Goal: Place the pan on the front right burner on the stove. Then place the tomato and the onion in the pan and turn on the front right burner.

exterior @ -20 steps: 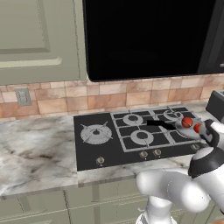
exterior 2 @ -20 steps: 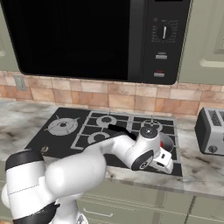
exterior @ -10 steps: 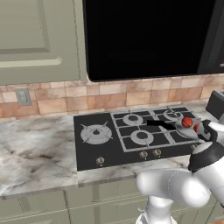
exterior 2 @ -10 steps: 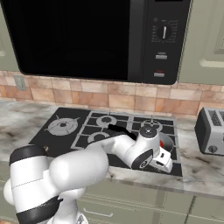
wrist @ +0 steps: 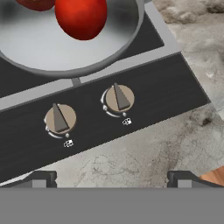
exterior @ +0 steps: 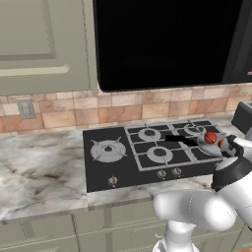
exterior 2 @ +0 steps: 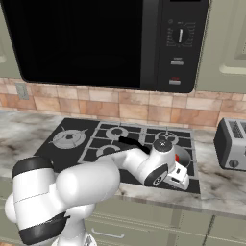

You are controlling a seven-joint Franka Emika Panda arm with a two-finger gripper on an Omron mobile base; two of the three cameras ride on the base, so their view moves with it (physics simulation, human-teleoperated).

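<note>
Hand view: shiny silver-grey round pan point(wrist: 65, 48) cut off by top and left edges; handle out of frame. Glossy red ball point(wrist: 81, 16) cropped at top; second dark-red ball point(wrist: 37, 4) mostly beyond edge, can't tell tomato from onion. Right base view: white arm hides most of pan, red sliver point(exterior 2: 178, 156) showing.

A home kitchen: stove point(exterior: 147, 152), microwave point(exterior 2: 110, 43), toaster point(exterior 2: 231, 143), marble counter point(exterior: 39, 172), tiled backsplash point(exterior: 59, 110).

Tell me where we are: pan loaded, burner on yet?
Done: the pan sits on the stove with two red items inside. In hand: the open pincer hovers above the two knobs. Left: turning the burner's knob; no flame visible.
</note>
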